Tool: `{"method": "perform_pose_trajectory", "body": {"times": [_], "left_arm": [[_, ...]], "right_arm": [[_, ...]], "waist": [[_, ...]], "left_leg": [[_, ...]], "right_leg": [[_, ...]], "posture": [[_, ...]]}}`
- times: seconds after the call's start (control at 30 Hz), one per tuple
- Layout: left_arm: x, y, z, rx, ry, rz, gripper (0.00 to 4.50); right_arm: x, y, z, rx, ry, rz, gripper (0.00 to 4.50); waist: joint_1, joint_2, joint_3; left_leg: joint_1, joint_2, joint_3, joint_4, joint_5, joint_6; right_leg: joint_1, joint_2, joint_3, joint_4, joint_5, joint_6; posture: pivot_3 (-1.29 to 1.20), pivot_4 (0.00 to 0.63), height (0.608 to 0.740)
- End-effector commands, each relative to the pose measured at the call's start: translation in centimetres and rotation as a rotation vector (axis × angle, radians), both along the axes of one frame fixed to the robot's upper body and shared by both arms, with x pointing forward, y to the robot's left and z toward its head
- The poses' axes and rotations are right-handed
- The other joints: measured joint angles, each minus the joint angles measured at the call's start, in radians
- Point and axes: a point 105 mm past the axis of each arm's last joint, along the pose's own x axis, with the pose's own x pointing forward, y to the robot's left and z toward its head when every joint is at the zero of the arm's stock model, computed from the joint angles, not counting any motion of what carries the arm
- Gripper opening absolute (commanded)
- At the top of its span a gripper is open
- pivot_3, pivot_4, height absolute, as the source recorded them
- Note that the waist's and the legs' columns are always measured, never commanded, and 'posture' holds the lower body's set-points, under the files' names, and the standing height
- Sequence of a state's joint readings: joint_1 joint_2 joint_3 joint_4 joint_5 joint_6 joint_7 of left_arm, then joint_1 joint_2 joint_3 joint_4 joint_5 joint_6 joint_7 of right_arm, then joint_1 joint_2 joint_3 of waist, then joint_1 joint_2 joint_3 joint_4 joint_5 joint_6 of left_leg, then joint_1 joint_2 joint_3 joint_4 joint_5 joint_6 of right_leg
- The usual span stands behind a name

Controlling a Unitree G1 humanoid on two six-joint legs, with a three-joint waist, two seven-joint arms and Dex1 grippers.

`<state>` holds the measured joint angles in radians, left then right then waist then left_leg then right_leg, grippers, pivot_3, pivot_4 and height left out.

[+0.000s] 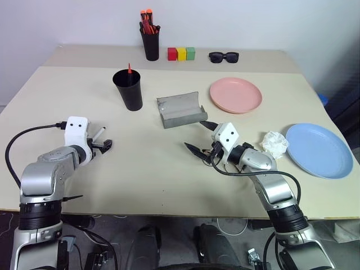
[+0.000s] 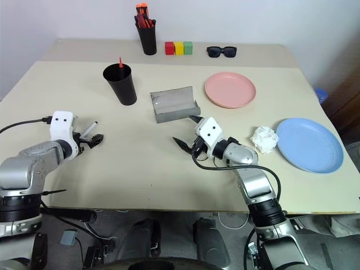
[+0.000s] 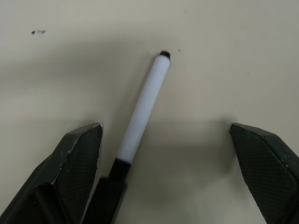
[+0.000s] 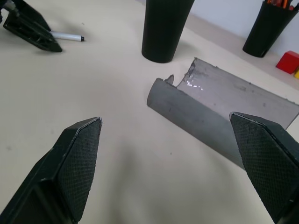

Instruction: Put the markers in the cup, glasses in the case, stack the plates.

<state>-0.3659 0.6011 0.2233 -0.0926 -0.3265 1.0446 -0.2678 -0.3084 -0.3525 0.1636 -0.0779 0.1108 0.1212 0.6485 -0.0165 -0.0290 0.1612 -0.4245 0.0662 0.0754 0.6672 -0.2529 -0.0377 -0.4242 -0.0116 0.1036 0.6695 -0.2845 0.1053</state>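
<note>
— Near the front left of the surface [image 1: 169, 185], what is the left tool [image 1: 104, 144] doing?

— It is sitting low over the surface with its fingers [image 3: 77, 158] spread apart, gripping nothing. The black-and-white marker [image 3: 140, 109] is lying flat between them, closer to one finger, its black part nearest the wrist and its white barrel pointing away from the tool.

— And its long axis?

— It is running away from the robot and slightly to the right, toward the cup [image 1: 129, 89].

— What about the right tool [image 1: 200, 136]?

— It is hanging released at mid-surface, fingers [image 4: 77, 163] wide, touching nothing. It is facing the grey case [image 1: 180, 110], which is lying open just beyond it with its length running left to right.

— Farther back?

— The cup is standing upright left of the case, with the red marker [image 1: 129, 68] poking tip-up out of it. The pink plate [image 1: 235, 94] is lying right of the case, and the blue plate [image 1: 319, 150] is lying well apart from it near the right edge, beside a crumpled white wad [image 1: 274, 144].
</note>
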Motion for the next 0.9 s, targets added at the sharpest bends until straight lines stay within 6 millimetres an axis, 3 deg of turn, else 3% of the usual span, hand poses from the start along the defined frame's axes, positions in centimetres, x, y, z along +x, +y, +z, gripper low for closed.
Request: {"method": "perform_pose_trajectory", "body": {"times": [0.03,0.2,0.23,0.33,0.4,0.5,0.57,0.67,0.9], "left_arm": [[0.2,0.9,0.0,0.032,0.016,0.030,2.66],[1.2,1.5,1.2,0.072,-0.054,0.059,0.25],[1.8,1.6,2.1,0.095,-0.116,0.069,0.08],[3.1,2.0,5.0,0.186,-0.304,0.105,0.08],[4.0,2.0,8.3,0.192,-0.496,0.161,0.08],[5.2,0.4,14.1,0.112,-0.794,0.233,0.08],[6.0,-1.3,16.3,0.090,-0.899,0.212,0.08],[7.4,-3.6,18.3,0.108,-0.991,0.164,0.08],[11.0,-7.5,20.7,0.053,-1.094,0.093,0.08]], "right_arm": [[-0.5,0.2,1.5,0.023,-0.061,0.000,4.50],[-0.7,0.1,1.4,0.027,-0.053,-0.011,4.50],[-0.7,0.2,1.4,0.029,-0.051,-0.014,4.50],[-0.5,0.3,1.6,0.041,-0.055,-0.030,4.50],[0.1,0.3,1.9,0.059,-0.079,-0.080,4.50],[2.2,-0.3,3.0,0.130,-0.129,-0.258,4.50],[3.1,-0.6,3.7,0.194,-0.142,-0.358,4.50],[3.8,-0.4,4.1,0.227,-0.176,-0.424,4.50],[4.2,0.6,3.5,0.241,-0.192,-0.445,4.50]], "waist": [[-0.001,0.000,0.000],[-0.005,0.000,0.000],[-0.004,0.000,0.000],[0.000,0.000,0.000],[0.005,0.000,0.000],[0.010,-0.002,-0.001],[0.009,-0.002,-0.001],[0.005,-0.002,-0.001],[0.000,-0.002,-0.001]], "left_leg": [[0.000,0.000,0.000,0.000,0.000,0.000],[0.001,0.000,0.000,0.000,0.000,0.000],[0.001,0.000,0.000,0.000,0.000,0.000],[0.000,0.000,0.000,0.000,0.000,0.000],[0.000,0.000,0.000,0.000,0.000,0.000],[-0.001,0.000,0.000,0.001,0.000,0.000],[-0.002,-0.001,0.000,0.001,0.000,0.000],[-0.001,-0.001,0.000,0.000,0.000,0.000],[-0.002,-0.001,0.001,-0.001,0.000,0.000]], "right_leg": [[0.000,0.000,0.000,0.000,0.000,0.000],[0.000,0.000,0.000,0.000,0.000,0.000],[0.000,0.000,0.000,0.000,0.000,0.000],[0.000,0.000,0.000,0.000,0.000,0.000],[0.000,0.000,0.000,0.000,0.000,0.000],[0.000,0.000,0.000,-0.001,0.000,0.000],[0.000,-0.001,0.000,-0.001,0.000,0.000],[0.000,0.000,0.000,-0.001,0.000,0.000],[-0.001,0.000,0.000,-0.002,0.001,0.000]], "posture": [[0.00,0.150,0.725],[0.00,0.150,0.725],[0.00,0.150,0.725],[0.00,0.150,0.725],[0.00,0.150,0.725],[0.00,0.150,0.725],[0.00,0.150,0.725],[0.00,0.150,0.725],[0.00,0.150,0.725]]}}
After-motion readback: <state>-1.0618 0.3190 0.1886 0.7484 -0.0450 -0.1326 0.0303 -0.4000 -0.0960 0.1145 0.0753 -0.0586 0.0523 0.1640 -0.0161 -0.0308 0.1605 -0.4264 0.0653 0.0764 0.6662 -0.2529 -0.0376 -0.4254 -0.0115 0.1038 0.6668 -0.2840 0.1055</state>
